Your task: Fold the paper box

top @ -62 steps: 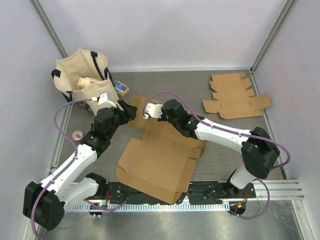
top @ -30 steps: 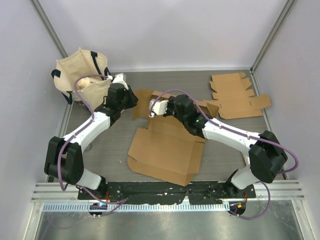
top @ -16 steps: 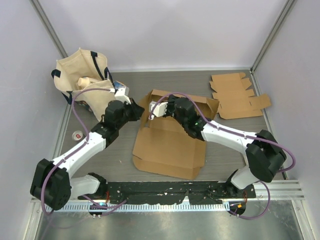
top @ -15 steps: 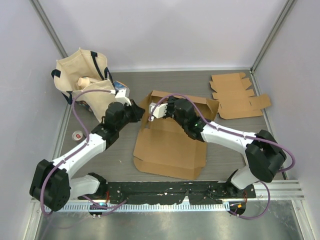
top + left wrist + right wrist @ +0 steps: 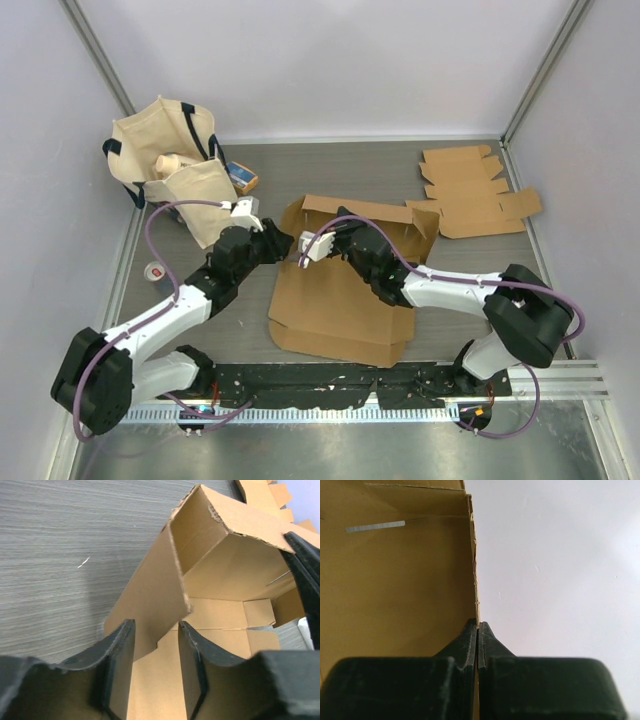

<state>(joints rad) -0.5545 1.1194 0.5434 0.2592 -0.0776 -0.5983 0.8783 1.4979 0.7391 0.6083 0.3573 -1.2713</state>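
Note:
The paper box lies mid-table, a brown cardboard blank with its base flat and its rear wall standing up. My right gripper is shut on the top edge of that wall; in the right wrist view the thin cardboard panel runs straight into the closed tips of the right gripper. My left gripper is at the box's left end, open. In the left wrist view the left side flap stands just ahead of the left gripper, reaching toward the gap, not pinched.
A canvas bag stands at the back left with a small blue box beside it. Flat cardboard blanks lie at the back right. A small round red-and-white thing sits near the left wall.
My left gripper came away from the bag toward the box's left flap, and its jaws narrowed, then widened. The box slid further back and its rear wall stands more upright. The right gripper stayed shut.

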